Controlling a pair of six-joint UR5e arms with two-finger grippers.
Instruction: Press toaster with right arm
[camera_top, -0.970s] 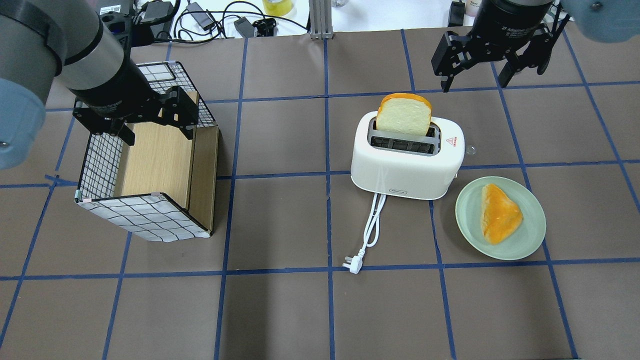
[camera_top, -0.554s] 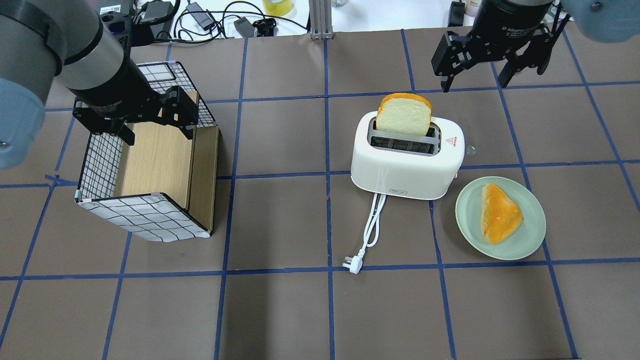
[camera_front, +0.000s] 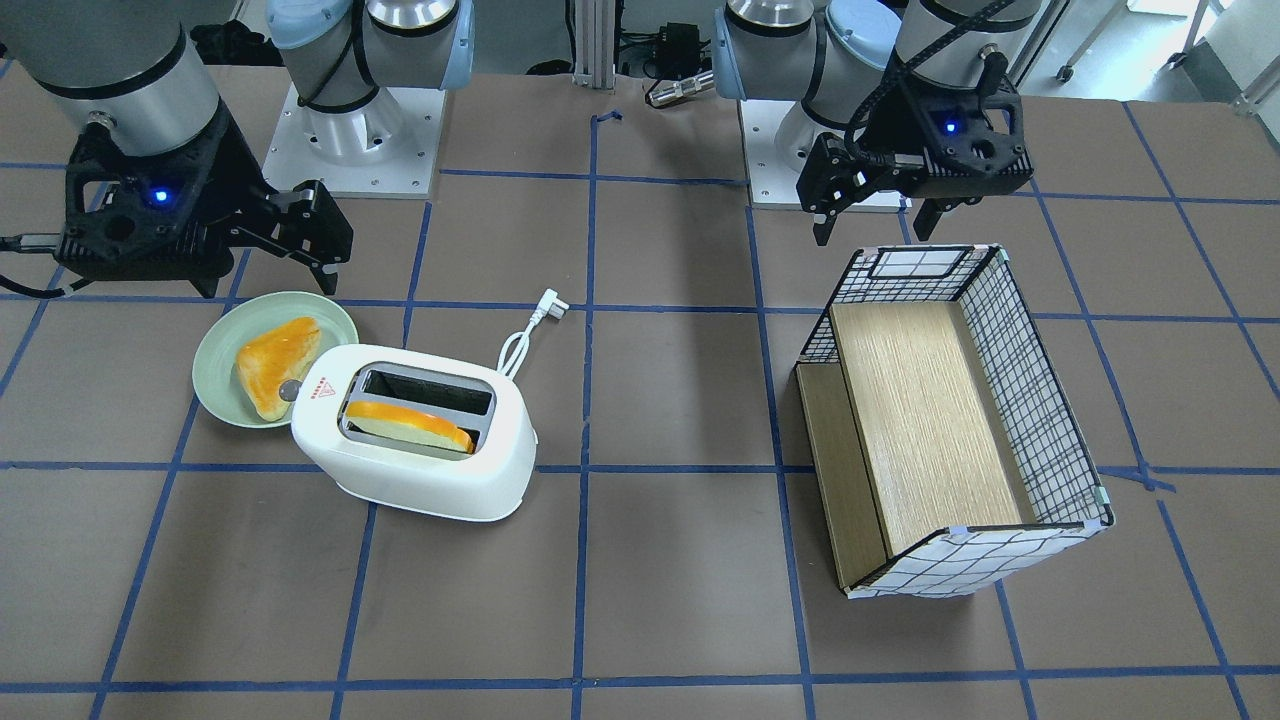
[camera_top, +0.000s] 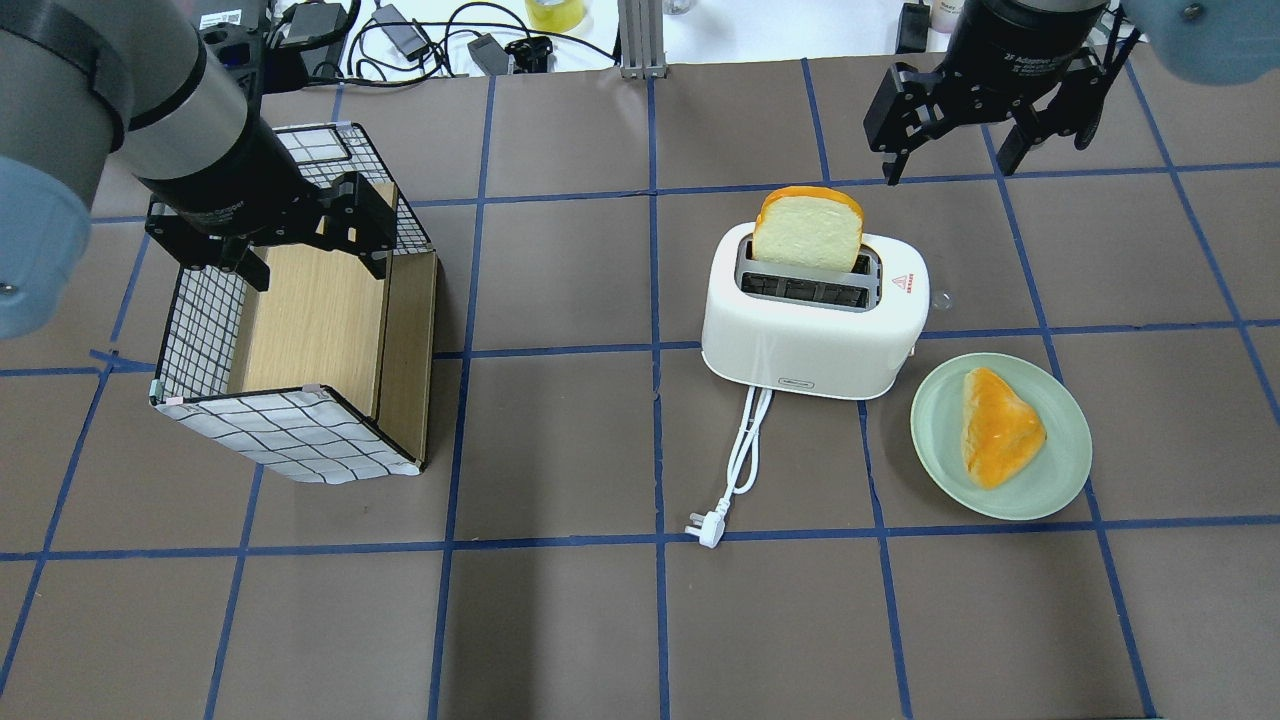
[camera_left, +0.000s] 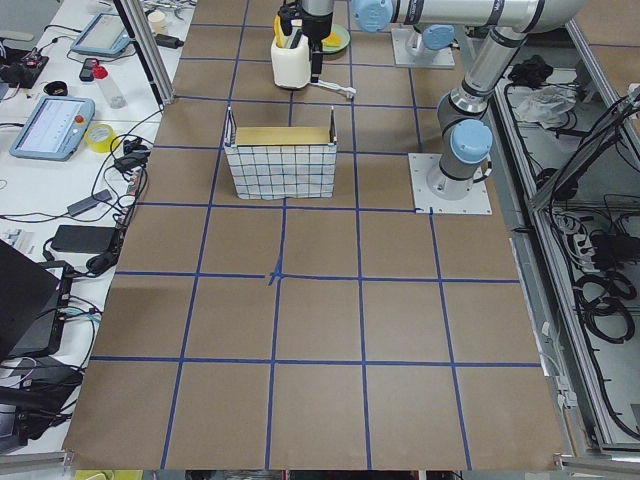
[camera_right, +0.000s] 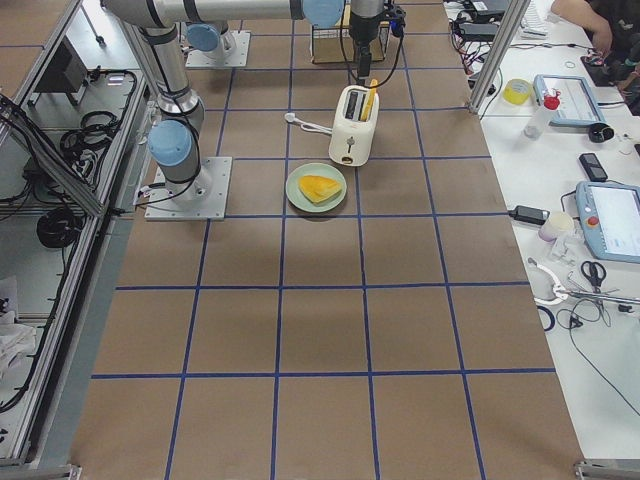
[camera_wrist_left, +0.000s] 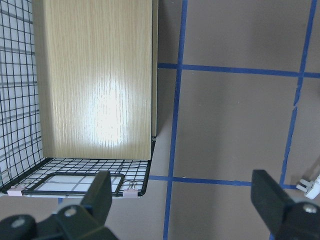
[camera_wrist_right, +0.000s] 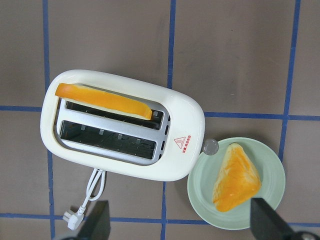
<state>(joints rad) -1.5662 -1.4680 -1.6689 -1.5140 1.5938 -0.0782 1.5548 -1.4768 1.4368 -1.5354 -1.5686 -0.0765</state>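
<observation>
Right gripper (camera_wrist_right: 181, 226): spread wide, pinching nothing, hanging in the air. The toaster (camera_wrist_right: 182, 112) stands on the table below and ahead of its fingers (camera_wrist_right: 97, 222), not touched, with one bread slice (camera_wrist_right: 102, 99) upright in a slot and the grey knob (camera_wrist_right: 210, 147) on the end beside the green plate (camera_wrist_right: 197, 192). Left gripper (camera_wrist_left: 181, 200): also spread and holding nothing, above a corner of the wire basket (camera_wrist_left: 95, 75).

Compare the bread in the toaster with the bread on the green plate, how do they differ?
The bread slice stands on edge in a slot of the toaster; the bread piece lies flat on the green plate. The slice is squarish with a pale face; the piece is triangular, showing orange. Both have orange crust.
</observation>
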